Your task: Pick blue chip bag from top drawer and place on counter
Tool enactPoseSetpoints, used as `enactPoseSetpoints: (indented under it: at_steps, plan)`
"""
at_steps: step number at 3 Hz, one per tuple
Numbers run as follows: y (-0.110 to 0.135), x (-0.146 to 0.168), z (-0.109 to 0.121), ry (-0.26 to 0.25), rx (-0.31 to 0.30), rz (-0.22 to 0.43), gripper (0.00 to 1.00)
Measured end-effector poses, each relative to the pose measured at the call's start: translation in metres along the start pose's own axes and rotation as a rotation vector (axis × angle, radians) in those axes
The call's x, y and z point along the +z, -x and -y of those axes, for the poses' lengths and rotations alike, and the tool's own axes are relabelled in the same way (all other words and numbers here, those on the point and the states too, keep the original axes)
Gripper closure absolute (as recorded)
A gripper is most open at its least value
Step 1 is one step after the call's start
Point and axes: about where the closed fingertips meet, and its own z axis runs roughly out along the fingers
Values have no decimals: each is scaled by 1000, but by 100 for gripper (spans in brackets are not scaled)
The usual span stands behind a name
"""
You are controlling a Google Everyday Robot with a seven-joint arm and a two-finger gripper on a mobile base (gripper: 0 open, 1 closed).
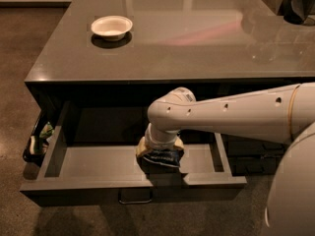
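The top drawer [93, 162] stands pulled out below the counter [197, 48]. The blue chip bag [162, 159], dark blue with white lettering, sits upright near the drawer's front wall, right of the middle. My white arm reaches in from the right and bends down into the drawer. The gripper [161, 150] is directly over the bag and closing on its crumpled top, with tan fingers [142, 147] showing at either side. The bag's lower edge is visible behind the drawer front.
A white bowl [111, 26] rests on the counter at the back left. Green-and-black packaging [42, 137] lies in a narrow dark tray left of the drawer. Dark objects [295, 4] stand at the counter's far right corner. A metal handle [134, 198] hangs on the drawer front.
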Motion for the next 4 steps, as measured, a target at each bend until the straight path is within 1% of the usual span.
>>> enactPoseSetpoints:
  at_steps: [1,2,4]
  plan:
    - [0,0,0,0,0,0,89]
    - [0,0,0,0,0,0,100]
    - [3,-17,-4,0,0,0,100]
